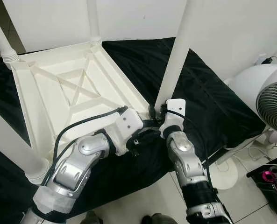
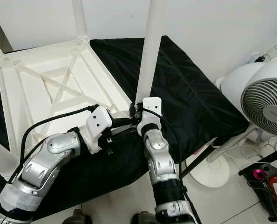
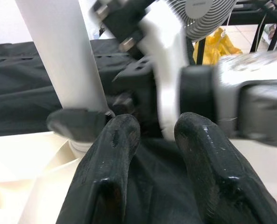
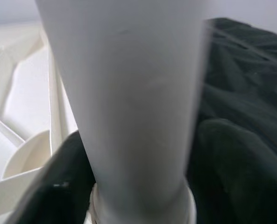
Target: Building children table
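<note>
While upside down on the black cloth [image 1: 213, 107], children's table [image 1: 73, 88] lies at about 10 o'clock in the head views, ribbed underside up, legs rising from its corners. Fourth leg [image 1: 175, 56] stands at the near right corner, base at the socket just ahead of both wrists. Right gripper [image 2: 137, 111] closed around that leg's base, one dark finger [image 4: 59, 186] on either side of the white shaft, holding it. Left gripper [image 1: 150, 127] reaches in from 8 o'clock, fingers [image 3: 110, 154] narrowly parted with only cloth between them, tips just beside the right wrist and the leg's collar, gripping nothing.

Step in hand, by the look of it: seating or screwing the last leg into its corner socket. Next move probably calls for a twist or downward press on the leg, kept upright, with the left gripper steadying the frame edge. White fan [image 1: 273, 98] stands at 3 o'clock, well apart.
</note>
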`<state>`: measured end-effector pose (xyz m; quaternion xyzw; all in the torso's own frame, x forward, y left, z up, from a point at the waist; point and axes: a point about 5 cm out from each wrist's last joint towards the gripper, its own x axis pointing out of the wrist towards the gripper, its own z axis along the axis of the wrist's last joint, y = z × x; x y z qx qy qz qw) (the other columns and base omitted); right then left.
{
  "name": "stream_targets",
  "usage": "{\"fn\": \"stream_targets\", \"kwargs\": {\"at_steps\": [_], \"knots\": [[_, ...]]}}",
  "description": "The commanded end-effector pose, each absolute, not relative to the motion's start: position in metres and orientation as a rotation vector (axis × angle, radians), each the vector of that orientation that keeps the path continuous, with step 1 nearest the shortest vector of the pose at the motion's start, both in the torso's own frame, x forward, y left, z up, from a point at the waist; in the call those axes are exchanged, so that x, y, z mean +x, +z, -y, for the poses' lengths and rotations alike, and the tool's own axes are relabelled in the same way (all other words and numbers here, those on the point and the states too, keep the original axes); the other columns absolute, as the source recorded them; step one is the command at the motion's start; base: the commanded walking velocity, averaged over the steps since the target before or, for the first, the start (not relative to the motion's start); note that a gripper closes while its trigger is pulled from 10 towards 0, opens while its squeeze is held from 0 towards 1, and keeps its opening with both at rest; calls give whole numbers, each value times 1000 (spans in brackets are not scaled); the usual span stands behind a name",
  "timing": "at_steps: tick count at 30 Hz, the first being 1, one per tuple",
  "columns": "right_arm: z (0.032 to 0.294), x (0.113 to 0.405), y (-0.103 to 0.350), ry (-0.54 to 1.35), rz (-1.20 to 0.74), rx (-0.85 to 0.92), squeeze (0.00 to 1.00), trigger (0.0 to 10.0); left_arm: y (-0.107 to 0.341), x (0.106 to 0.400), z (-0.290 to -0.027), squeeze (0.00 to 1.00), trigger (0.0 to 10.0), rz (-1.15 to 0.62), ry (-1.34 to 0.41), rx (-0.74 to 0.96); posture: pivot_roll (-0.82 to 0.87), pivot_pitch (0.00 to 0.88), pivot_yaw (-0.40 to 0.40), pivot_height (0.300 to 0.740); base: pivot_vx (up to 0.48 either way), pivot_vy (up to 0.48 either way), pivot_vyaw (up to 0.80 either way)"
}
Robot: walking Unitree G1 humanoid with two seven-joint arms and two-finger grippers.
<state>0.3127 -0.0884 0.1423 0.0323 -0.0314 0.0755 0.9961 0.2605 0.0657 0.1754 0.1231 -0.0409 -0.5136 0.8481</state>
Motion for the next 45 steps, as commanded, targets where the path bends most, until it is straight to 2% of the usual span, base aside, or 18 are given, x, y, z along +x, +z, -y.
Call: {"fn": "stream_targets", "kwargs": {"at_steps": [1,4,5,12,15,16,18,19,20,23,24,27,28,36,37,39,40,45], "knots": [[89,306,147,165,107,66,1000,10000,174,260,-63,0,10000,84,-1122,260,-95,35,-21,740,0,0,0],[89,305,147,159,110,59,1000,10000,174,260,-63,0,10000,85,-1122,260,-95,35,-21,740,0,0,0],[92,300,146,169,117,59,0,10000,174,260,-63,0,10000,88,-1118,256,-96,33,-22,740,0,0,0],[106,277,142,215,148,44,0,10000,178,263,-68,0,10000,111,-1077,232,-99,32,-25,740,0,0,0],[114,259,139,269,164,56,0,10000,191,276,-78,0,10000,172,-955,171,-101,33,-23,740,0,0,0],[115,252,138,302,168,56,0,9216,196,283,-85,0,10000,195,-888,171,-100,32,-22,740,0,0,0],[115,250,137,315,168,56,0,9216,197,286,-88,0,10000,199,-859,174,-100,32,-22,740,0,0,0],[114,247,136,338,162,61,0,7765,199,290,-92,0,10000,200,-827,177,-99,33,-23,740,0,0,0],[112,246,133,362,151,64,0,4980,199,293,-96,0,10000,198,-799,189,-98,34,-23,740,0,0,0],[111,245,131,384,138,66,0,4980,200,296,-100,0,10000,194,-777,203,-97,34,-23,740,0,0,0],[108,245,131,405,136,74,0,784,199,297,-103,0,10000,181,-761,204,-93,35,-25,740,0,0,0],[105,245,131,429,135,83,0,784,198,299,-106,0,10000,164,-744,203,-93,35,-25,740,0,0,0],[102,245,131,457,131,90,0,0,196,299,-107,0,10000,143,-732,203,-90,35,-26,740,0,0,0],[100,253,133,502,132,94,0,0,188,294,-107,0,10000,106,-737,208,-74,31,-37,740,0,0,0],[100,254,133,503,132,93,0,4941,187,293,-107,0,10000,103,-738,208,-74,31,-37,740,0,0,0],[102,257,134,500,131,89,0,4941,186,291,-106,0,10000,105,-751,210,-70,30,-39,740,0,0,0],[107,263,134,495,132,62,0,10000,182,282,-104,0,10000,103,-814,202,-66,29,-42,740,0,0,0],[120,273,135,461,134,45,0,10000,172,263,-99,0,10000,56,-931,184,-62,26,-44,740,0,0,0]]}}
